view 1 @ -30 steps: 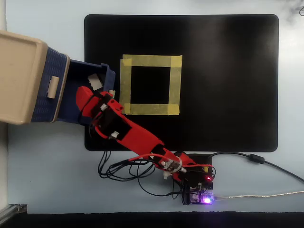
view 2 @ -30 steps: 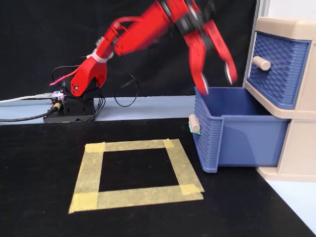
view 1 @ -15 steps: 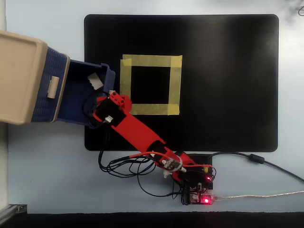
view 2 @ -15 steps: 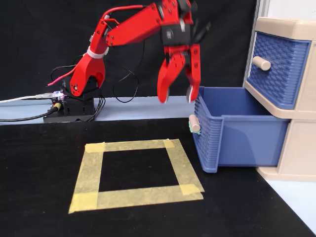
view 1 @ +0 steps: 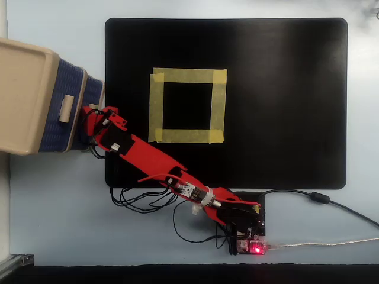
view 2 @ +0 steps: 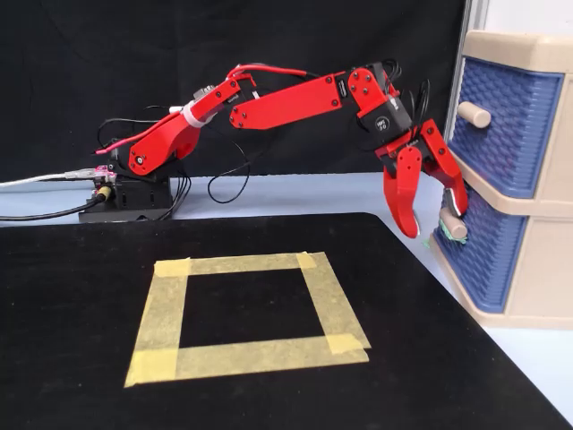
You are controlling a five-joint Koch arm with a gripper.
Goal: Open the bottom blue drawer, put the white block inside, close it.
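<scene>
The beige cabinet (view 2: 537, 269) stands at the right of the fixed view and at the left of the overhead view (view 1: 23, 94). The bottom blue drawer (view 2: 488, 255) has a small beige handle (view 2: 454, 226). My red gripper (view 2: 437, 220) is open and hangs in front of that drawer. One finger (view 2: 452, 184) is right at the handle, the other (view 2: 403, 193) is to its left over the mat edge. From above the gripper (view 1: 92, 125) sits against the cabinet front, below the upper drawer's handle (view 1: 67, 108). The white block is not in view.
The upper blue drawer (view 2: 506, 125) is shut, and its handle (view 2: 473, 114) is to the right of my wrist in the fixed view. A yellow tape square (view 1: 187, 105) lies on the black mat (view 1: 284, 106). The arm's base, board and cables (view 1: 249, 236) sit at the mat's near edge in the overhead view.
</scene>
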